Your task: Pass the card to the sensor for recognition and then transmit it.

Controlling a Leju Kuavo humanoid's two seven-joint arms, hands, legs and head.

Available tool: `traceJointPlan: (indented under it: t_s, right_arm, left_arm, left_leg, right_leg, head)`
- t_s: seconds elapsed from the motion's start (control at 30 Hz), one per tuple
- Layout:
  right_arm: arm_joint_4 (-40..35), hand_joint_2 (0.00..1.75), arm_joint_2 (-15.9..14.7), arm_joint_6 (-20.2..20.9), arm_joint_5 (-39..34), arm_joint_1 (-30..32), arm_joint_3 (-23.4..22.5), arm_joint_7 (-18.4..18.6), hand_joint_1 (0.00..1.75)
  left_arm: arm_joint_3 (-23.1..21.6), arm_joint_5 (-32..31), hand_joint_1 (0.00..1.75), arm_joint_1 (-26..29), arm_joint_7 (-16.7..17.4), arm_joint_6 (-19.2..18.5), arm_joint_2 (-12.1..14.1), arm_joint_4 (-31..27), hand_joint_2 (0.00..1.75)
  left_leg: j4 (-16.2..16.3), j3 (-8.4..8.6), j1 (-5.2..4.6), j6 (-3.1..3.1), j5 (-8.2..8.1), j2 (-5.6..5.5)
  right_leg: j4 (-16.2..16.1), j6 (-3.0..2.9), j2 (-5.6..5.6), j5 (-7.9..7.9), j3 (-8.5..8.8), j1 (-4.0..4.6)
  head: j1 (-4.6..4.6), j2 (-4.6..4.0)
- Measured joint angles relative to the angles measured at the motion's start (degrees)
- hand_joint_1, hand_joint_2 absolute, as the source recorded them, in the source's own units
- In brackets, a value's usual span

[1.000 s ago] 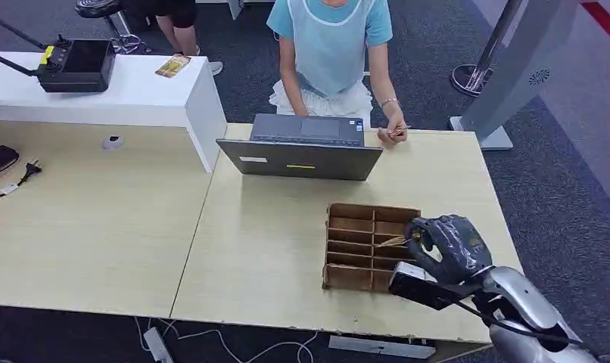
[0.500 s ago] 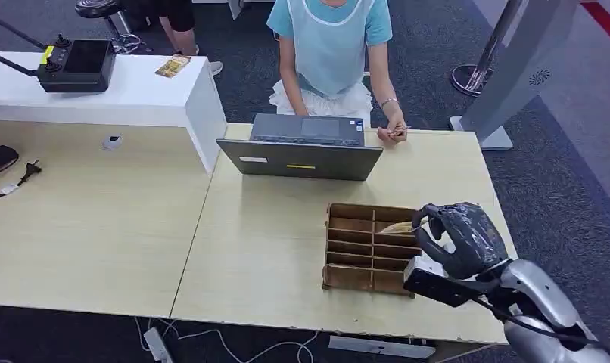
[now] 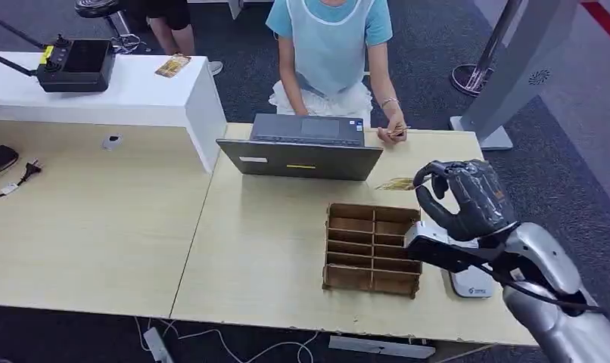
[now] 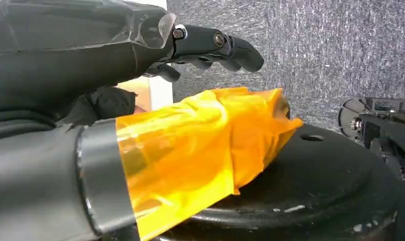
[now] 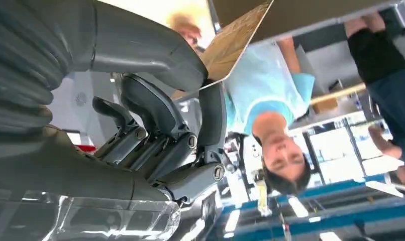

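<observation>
Right robot hand [image 3: 468,198]: pinching card [image 3: 396,184] by one edge, raised above table [image 3: 272,249] beyond sorting box [image 3: 371,248] | card face exposed so I can present it to sensor [image 3: 472,282] | left robot hand [image 4: 140,45]: hanging, fingers loosely apart, holding nothing

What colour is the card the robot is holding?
The card in the right hand looks golden brown and speckled, clearest in the right wrist view.
</observation>
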Motion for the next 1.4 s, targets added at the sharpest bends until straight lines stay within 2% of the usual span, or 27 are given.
traceJointPlan:
  t_s: [0.37, 0.57, 0.67, 0.87, 1.03, 1.17, 1.4]
  right_arm:
    - [2.5, 1.75, 3.7, 0.5, 0.7, -9.8, 2.2, 1.3, 1.75]
    - [5.7, 1.75, 6.1, 3.0, 0.7, -17.0, 3.8, 4.1, 1.75]
    - [8.7, 1.75, 7.9, 4.9, 0.2, -22.6, 5.3, 5.8, 1.75]
    - [17.9, 1.75, 13.4, 8.8, -0.3, -34.6, 9.0, 10.0, 1.75]
    - [27.0, 1.75, 18.2, 10.4, -0.9, -42.5, 11.3, 11.7, 1.75]
    - [34.4, 1.75, 21.6, 10.8, 0.3, -47.8, 12.7, 13.9, 1.75]
    - [45.8, 1.75, 26.5, 11.0, 1.5, -53.7, 13.9, 15.5, 1.75]
  left_arm:
    - [0.0, -0.1, 0.00, 0.0, 0.1, 0.0, 0.0, 0.0, 0.00]
    - [0.0, -0.5, 0.00, 0.0, 0.3, 0.0, 0.0, 0.0, 0.00]
    - [0.0, -0.8, 0.00, 0.0, 0.3, -0.2, 0.0, 0.0, 0.00]
    - [0.0, -1.4, 0.00, -0.1, 0.3, -0.4, 0.1, 0.0, 0.00]
    - [0.0, -2.0, 0.00, -0.2, 0.5, -0.7, 0.3, 0.0, 0.00]
    - [-0.2, -2.8, 0.00, -0.3, 0.6, -1.0, 0.5, 0.0, 0.00]
    - [-0.9, -3.5, 0.00, -0.4, 0.6, -1.4, 0.6, 0.0, 0.00]
  left_leg:
    - [0.0, -0.01, 0.00, 0.00, 0.01, -0.01]
    - [0.0, -0.01, 0.00, 0.01, 0.03, 0.00]
    - [0.0, -0.01, 0.00, -0.02, 0.05, 0.01]
    - [0.0, 0.02, 0.01, -0.02, 0.09, 0.01]
    - [0.0, 0.01, 0.02, -0.02, 0.10, 0.00]
    - [0.0, 0.00, 0.02, -0.02, 0.10, 0.00]
    - [0.0, 0.01, 0.01, -0.02, 0.10, -0.01]
  right_leg:
    - [0.0, 0.00, -0.01, 0.00, 0.00, 0.00]
    - [0.0, 0.00, 0.00, 0.01, 0.00, 0.00]
    - [0.0, -0.02, 0.04, 0.04, -0.01, 0.00]
    - [0.0, -0.03, 0.05, 0.07, -0.03, 0.01]
    - [0.0, -0.02, 0.04, 0.08, -0.03, 0.02]
    - [0.0, -0.01, 0.03, 0.09, -0.02, 0.01]
    - [0.0, 0.00, 0.03, 0.10, -0.02, 0.00]
  head:
    - [0.00, 0.00]
    - [0.00, 0.00]
    - [0.02, 0.00]
    - [0.00, 0.00]
    - [0.00, 0.00]
    - [0.04, 0.00]
    - [0.02, 0.00]
